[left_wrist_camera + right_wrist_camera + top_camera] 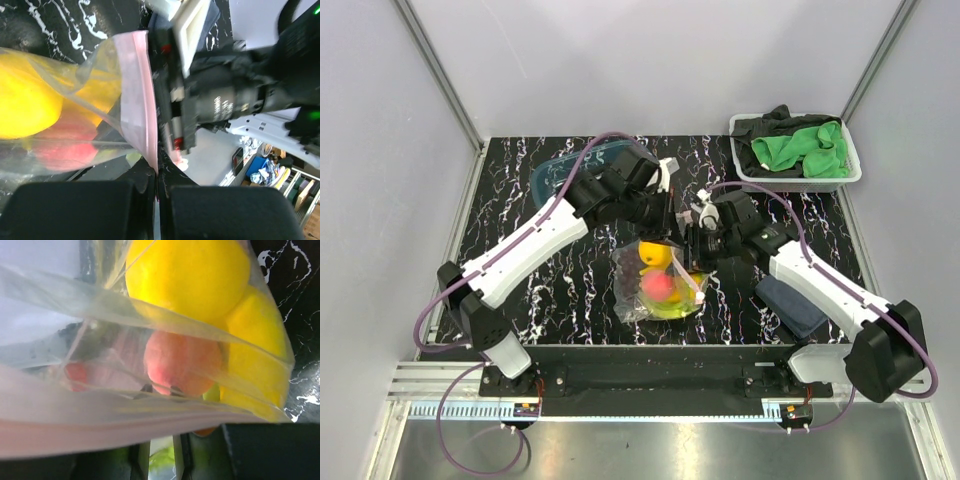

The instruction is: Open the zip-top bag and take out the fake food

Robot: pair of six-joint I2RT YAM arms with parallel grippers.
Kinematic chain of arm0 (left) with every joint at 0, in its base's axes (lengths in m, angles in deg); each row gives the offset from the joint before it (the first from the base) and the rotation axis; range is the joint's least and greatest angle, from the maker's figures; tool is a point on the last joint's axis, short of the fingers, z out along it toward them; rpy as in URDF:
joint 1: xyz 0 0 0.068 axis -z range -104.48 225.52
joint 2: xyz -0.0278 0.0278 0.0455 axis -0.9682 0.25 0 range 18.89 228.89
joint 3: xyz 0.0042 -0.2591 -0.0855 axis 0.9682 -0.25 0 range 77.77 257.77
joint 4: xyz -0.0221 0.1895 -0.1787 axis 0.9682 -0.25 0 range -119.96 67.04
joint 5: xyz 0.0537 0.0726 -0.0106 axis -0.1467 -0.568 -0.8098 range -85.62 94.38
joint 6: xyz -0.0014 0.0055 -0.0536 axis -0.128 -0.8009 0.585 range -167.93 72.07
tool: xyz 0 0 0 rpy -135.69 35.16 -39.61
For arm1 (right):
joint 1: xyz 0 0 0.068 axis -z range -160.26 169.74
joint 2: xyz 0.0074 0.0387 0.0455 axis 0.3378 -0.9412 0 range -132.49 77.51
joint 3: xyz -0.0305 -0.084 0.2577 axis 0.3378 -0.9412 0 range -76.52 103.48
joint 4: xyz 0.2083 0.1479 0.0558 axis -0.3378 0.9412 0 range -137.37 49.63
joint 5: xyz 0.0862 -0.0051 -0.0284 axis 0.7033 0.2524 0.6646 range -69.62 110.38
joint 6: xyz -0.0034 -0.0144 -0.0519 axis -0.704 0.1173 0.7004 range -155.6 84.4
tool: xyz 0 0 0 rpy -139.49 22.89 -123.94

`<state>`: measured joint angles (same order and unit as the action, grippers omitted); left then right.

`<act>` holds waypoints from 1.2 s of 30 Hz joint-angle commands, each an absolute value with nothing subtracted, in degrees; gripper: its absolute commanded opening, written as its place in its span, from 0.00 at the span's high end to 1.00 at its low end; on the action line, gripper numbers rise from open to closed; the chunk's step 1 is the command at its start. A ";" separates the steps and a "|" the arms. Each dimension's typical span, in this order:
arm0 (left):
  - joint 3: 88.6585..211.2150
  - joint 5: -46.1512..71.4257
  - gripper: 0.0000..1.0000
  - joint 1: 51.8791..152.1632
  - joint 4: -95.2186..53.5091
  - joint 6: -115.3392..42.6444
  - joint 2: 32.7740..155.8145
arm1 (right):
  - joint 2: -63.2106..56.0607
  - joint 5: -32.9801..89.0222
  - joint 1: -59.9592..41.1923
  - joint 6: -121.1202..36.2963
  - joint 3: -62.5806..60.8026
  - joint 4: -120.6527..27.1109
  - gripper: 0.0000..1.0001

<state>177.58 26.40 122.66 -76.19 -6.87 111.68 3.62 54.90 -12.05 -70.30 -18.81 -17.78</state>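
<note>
The zip-top bag (635, 295) is held up above the surface (550, 290), its zip strip (135, 90) at the top, with a lemon (187, 275) and a peach (182, 362) inside. The left fingers (75, 210) clamp the strip; for the right fingers (270, 450) I cannot tell.

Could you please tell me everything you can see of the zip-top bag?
The zip-top bag is clear, crinkly plastic with a pink zip strip along one edge. It is above the middle of the table, holding yellow and pink-red fake food. The left claw is pinched shut on the strip; the right claw is close against it, its grip unclear.
</note>
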 commanded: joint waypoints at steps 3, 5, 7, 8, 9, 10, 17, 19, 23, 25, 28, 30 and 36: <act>183.58 28.98 1.00 122.72 -69.54 -5.30 114.77 | 3.85 59.40 -12.42 -72.69 -24.66 -27.06 0.65; 183.76 29.07 1.00 122.72 -69.28 -5.21 115.83 | 3.77 59.40 -12.42 -72.95 -26.85 -28.99 0.59; 183.24 29.51 1.00 122.72 -68.67 -4.86 116.62 | 3.59 59.32 -12.34 -73.30 -28.35 -31.10 0.55; 182.98 29.86 1.00 122.81 -68.31 -4.77 116.80 | 3.33 59.49 -12.42 -73.74 -29.66 -31.98 0.51; 182.71 30.21 1.00 122.89 -67.96 -4.51 116.97 | 3.15 59.75 -12.42 -74.18 -30.37 -34.07 0.49; 182.19 30.13 1.00 123.24 -67.52 -4.42 117.24 | 2.98 60.02 -12.34 -74.62 -31.16 -35.40 0.47; 180.60 30.22 1.00 124.74 -65.94 -3.72 118.64 | -1.15 64.58 -12.25 -82.60 -38.99 -53.41 0.25; 180.16 30.04 1.00 125.26 -65.68 -3.63 118.91 | -1.86 64.76 -12.34 -83.06 -39.69 -57.03 0.17; 177.18 29.25 1.00 125.97 -64.88 -3.45 118.56 | -2.13 65.12 -12.25 -82.97 -39.52 -60.02 0.09; 176.12 28.64 1.00 126.32 -64.62 -3.45 117.68 | -1.42 64.16 -11.99 -83.23 -39.70 -60.02 0.08; 173.75 27.23 1.00 126.50 -64.44 -3.46 115.84 | 2.09 60.99 -9.63 -83.67 -41.27 -57.91 0.08; 172.52 27.23 1.00 126.50 -63.74 -2.93 115.13 | 3.76 60.73 -8.47 -83.67 -41.63 -57.13 0.09; 169.79 27.31 1.00 126.85 -62.78 -2.31 112.14 | 5.53 58.96 -3.64 -84.11 -41.81 -55.01 0.07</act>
